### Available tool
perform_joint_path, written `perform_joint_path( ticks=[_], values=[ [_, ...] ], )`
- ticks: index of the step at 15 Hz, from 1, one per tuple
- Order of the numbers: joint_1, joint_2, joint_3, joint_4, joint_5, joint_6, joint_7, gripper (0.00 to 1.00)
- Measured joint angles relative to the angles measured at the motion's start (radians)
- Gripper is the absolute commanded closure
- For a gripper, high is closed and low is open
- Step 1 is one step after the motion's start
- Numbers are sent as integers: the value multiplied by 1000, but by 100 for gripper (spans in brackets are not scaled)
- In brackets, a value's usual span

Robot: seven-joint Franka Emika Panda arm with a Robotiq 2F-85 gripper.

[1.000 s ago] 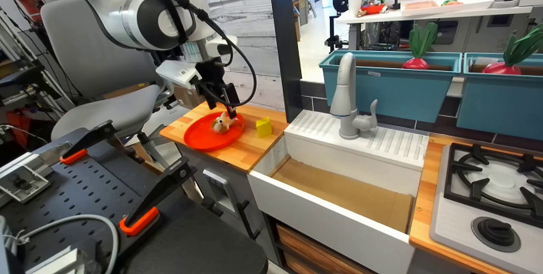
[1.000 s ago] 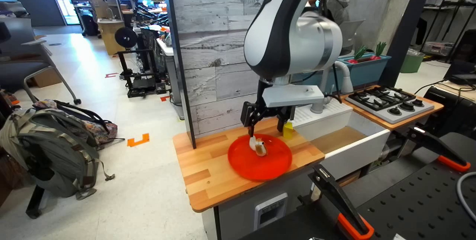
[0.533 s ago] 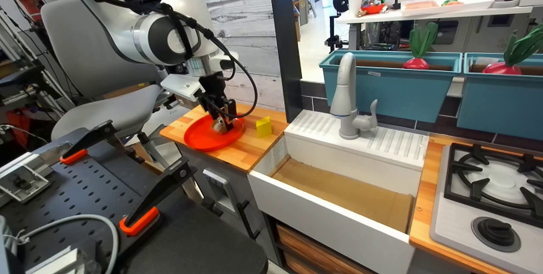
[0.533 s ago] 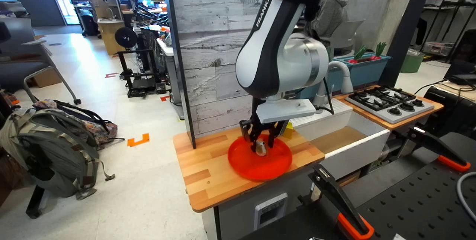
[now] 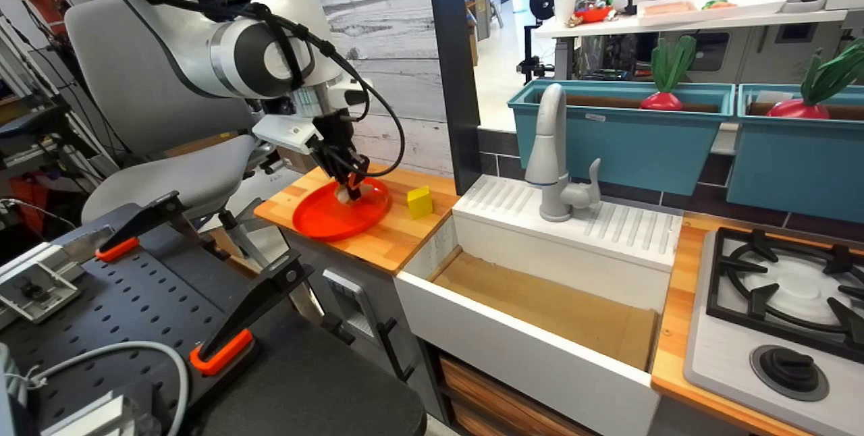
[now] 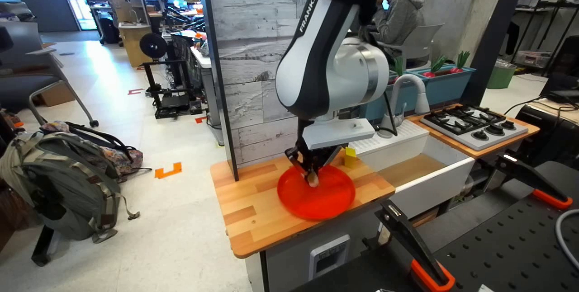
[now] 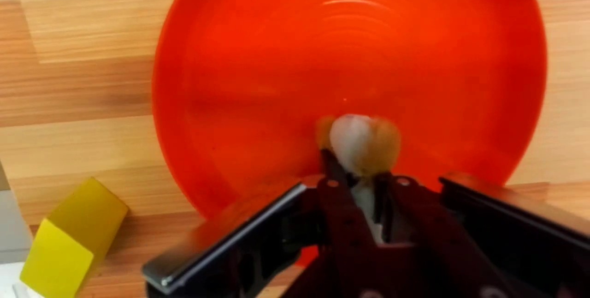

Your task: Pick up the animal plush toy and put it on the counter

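Note:
The animal plush toy (image 7: 364,146), a small cream-and-tan lump, shows beyond the fingertips in the wrist view, slightly blurred. My gripper (image 7: 356,169) is shut on it, its black fingers pinching the near part, which they hide. In both exterior views the toy (image 6: 313,180) is at the tips of my gripper (image 5: 352,192), low over the round red plate (image 6: 328,204). Whether the toy still touches the plate I cannot tell. The plate rests on the counter (image 6: 251,226), a light-brown wooden slab whose bare wood (image 7: 92,35) also appears around the plate in the wrist view.
A yellow block (image 5: 419,202) stands on the counter between plate and sink. The white sink (image 5: 533,341) with a tall grey faucet (image 5: 550,146) adjoins the counter. A panelled wall (image 6: 267,57) rises right behind the plate. A grey chair (image 5: 162,78) stands near the arm.
My arm came down to the plate and the jaws closed from wide open onto the plush toy. Since half a second ago the gripper has risen slightly, and the toy has shifted a little with it.

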Motion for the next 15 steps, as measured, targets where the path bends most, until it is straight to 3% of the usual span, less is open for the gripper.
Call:
perform_joint_path(
  ticks=[8,15],
  values=[
    [74,-81,53,-8,-8,11,-1,96],
    [86,-62,82,3,-8,8,-13,96]
  ],
)
